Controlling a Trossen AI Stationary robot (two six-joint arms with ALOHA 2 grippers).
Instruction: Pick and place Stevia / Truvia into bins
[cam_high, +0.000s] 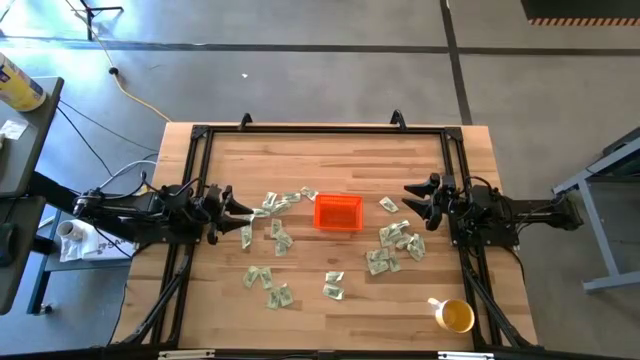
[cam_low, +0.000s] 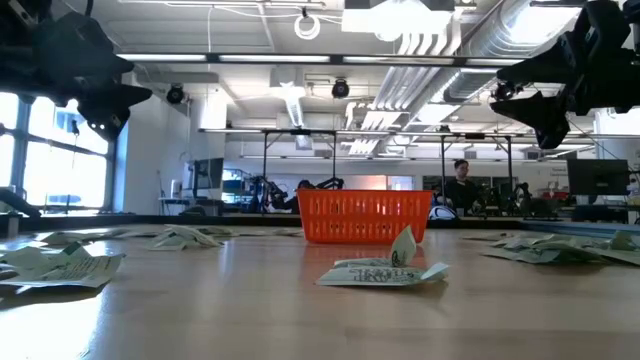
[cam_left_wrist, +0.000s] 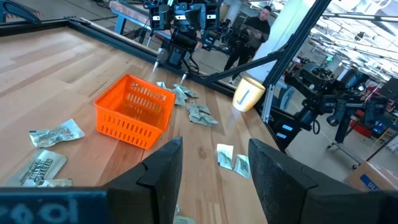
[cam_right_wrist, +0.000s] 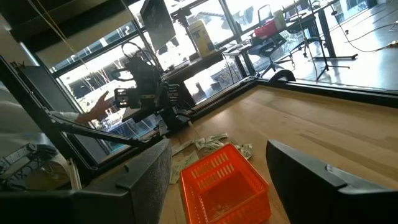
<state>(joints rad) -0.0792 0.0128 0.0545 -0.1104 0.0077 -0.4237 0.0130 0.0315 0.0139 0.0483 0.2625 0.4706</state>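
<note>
A: High view: small orange-red low-walled plastic bin (cam_high: 338, 213) sat mid wooden desk (cam_high: 330, 160); thin pale green-and-white paper sweetener packets (cam_high: 395, 245) lay scattered around it.

B: Low view: both arms hung raised.

A: Wrist views: left end effector (cam_left_wrist: 211, 165) and right end effector (cam_right_wrist: 217, 165) were open, empty.

B: Risk: flat packets could slip from a pinch.

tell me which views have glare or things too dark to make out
Low view: ceiling lights and the window at the picture's left blow out, leaving both grippers black silhouettes; the orange bin reads clearly. Right wrist view: bright windows wash out the background. High view: even light, packets distinct. Left wrist view: own fingers dark and soft.
</note>
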